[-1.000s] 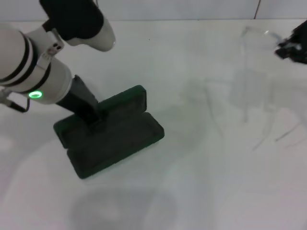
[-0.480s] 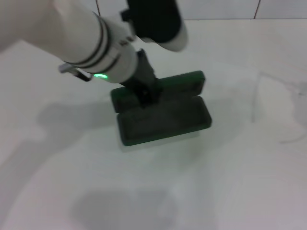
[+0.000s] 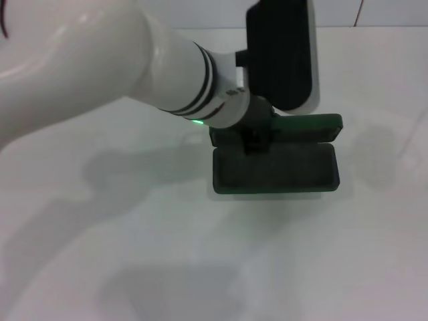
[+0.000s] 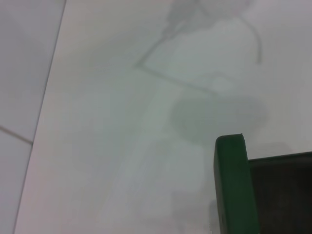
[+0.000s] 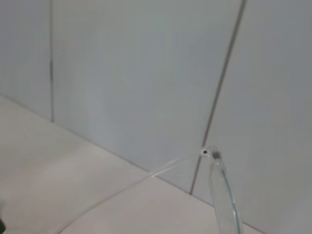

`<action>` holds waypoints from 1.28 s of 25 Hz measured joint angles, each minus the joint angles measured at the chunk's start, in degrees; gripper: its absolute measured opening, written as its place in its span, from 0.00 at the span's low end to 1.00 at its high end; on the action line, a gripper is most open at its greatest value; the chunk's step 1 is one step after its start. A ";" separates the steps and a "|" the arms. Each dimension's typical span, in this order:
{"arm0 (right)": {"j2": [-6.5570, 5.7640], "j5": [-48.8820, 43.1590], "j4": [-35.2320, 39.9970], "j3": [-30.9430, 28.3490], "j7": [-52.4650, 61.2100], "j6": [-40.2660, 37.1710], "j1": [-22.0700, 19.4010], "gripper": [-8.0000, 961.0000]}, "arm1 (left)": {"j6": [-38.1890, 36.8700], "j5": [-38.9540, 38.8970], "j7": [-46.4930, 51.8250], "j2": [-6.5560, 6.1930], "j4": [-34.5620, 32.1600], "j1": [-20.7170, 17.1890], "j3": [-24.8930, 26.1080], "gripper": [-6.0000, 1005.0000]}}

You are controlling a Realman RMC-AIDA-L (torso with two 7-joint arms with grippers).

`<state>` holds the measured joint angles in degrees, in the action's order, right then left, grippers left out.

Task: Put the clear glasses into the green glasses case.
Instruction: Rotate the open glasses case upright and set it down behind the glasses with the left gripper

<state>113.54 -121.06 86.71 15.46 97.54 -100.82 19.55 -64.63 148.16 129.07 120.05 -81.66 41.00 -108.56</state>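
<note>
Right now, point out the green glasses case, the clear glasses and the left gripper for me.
green glasses case (image 3: 294,175), head view, dark lining of the open lower half.
clear glasses (image 5: 222,187), right wrist view, on a clear temple arm just below its hinge.
left gripper (image 3: 255,139), head view, dark fingers at the case's hinge edge.

Open on the white table (image 3: 134,254): the green glasses case (image 3: 274,167), lid (image 3: 304,127) behind its tray. Reaching in from the left and down onto the case's back edge, the left gripper (image 3: 255,142). Off the case, near the tiled wall (image 5: 136,73), one hinge of the clear glasses (image 5: 210,154).
</note>
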 joint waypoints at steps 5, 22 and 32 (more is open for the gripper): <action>-1.17 1.49 -4.51 -2.76 -1.23 -0.13 -0.43 0.13 | 4.75 -0.22 -1.71 0.12 3.86 1.34 -2.05 0.09; -1.89 2.06 -8.71 -2.90 -1.95 0.89 -0.19 0.13 | 10.98 -0.30 -4.18 0.06 9.55 1.03 -3.49 0.10; -2.70 2.62 -10.59 -2.90 -2.00 1.72 -0.10 0.13 | 11.06 -1.33 -6.57 0.07 9.91 0.83 -3.75 0.15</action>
<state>110.84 -118.44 76.12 12.57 95.53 -99.10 19.45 -53.57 146.83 122.49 120.12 -71.75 41.84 -112.31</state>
